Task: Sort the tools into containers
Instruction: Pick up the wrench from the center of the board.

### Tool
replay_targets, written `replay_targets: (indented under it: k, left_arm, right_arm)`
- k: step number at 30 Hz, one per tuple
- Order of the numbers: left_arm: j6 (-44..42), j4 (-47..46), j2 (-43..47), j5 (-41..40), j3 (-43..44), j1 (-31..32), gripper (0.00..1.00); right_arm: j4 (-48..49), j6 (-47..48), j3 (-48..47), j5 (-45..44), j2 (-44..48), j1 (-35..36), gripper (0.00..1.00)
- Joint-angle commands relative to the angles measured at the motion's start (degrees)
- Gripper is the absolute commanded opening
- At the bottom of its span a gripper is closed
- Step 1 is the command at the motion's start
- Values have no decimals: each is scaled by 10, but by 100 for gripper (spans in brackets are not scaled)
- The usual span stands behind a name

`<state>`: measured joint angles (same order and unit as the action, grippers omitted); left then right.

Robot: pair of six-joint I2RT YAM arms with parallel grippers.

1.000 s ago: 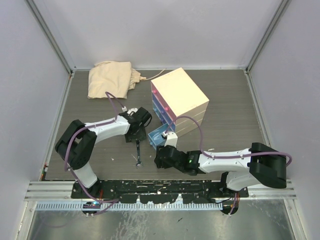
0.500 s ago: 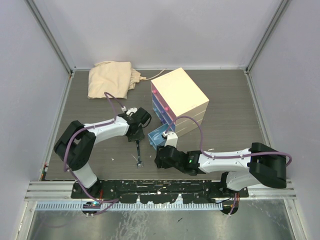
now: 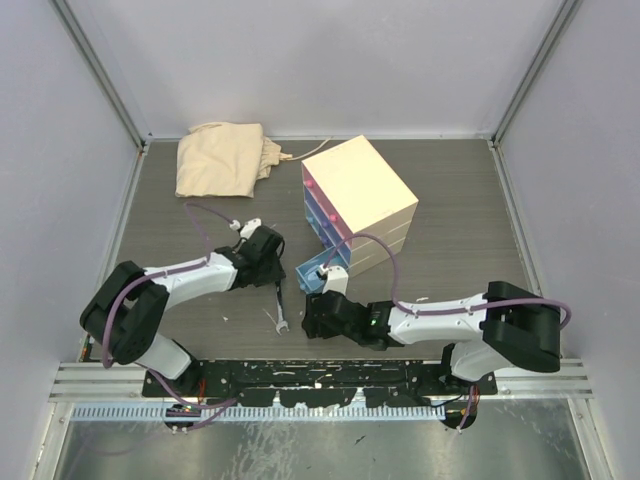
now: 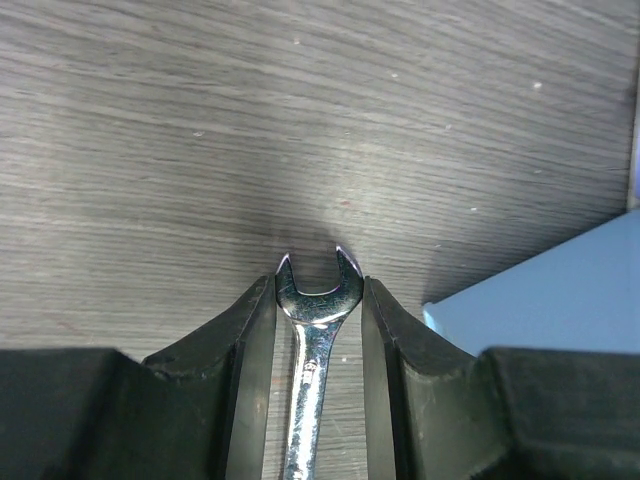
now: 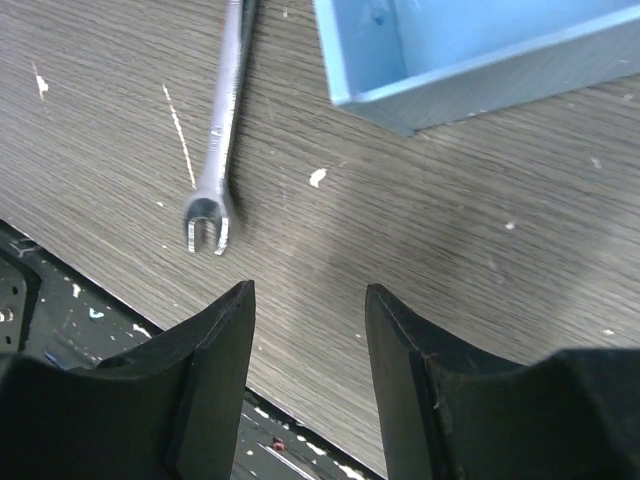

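A crumpled beige cloth (image 3: pixel 220 158) lies at the far left corner of the grey wood-grain counter (image 3: pixel 460 230), well apart from everything else.

Nearer and to its right, the left gripper (image 4: pixel 319 300) is closed narrowly on the open-ended head of a silver spanner (image 5: pixel 224 100). Both black fingers (image 4: pixel 250 340) press against the sides of that head, whose prongs stick out just past the fingertips. The marks on the shank are too blurred to read. The spanner runs from that grip toward the near edge. Its other open end rests on the counter just short of the black rail (image 3: pixel 320 378) that carries the arm bases.

Just right of the spanner stands the light-blue drawer (image 5: pixel 480 85), pulled out of the chest and sitting on the counter. What shows of its inside is bare blue. In the top view, part of the right arm covers its near corner.

The right gripper (image 5: pixel 308 330) hovers low over the counter between the spanner's near end and the drawer. Its jaws stand moderately apart with only bare wood-grain between them.

Furthest right is the cream chest (image 3: pixel 360 185), with the pink drawer (image 3: pixel 314 190) and the blue drawer (image 3: pixel 326 220) pushed in. Their small knobs face the left arm.
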<state>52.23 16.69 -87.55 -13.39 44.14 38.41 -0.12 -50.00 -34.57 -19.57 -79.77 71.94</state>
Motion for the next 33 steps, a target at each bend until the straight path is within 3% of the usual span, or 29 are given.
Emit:
replay_targets:
  k: [1,17,27,33]
  left_arm:
    - [30,-59,-22,68,-63,-3,23]
    - [56,-95,-7,82,-99,-5,24]
    - [69,-106,0,93,-109,-5,23]
    - [73,-102,28,94,-119,-4,25]
  right_arm:
    - [77,-20,-28,22,-26,5,54]
    - [131,-112,-34,28,-125,4,53]
    - [139,-122,-16,-14,-155,3,26]
    - [152,-101,-10,-26,-154,3,15]
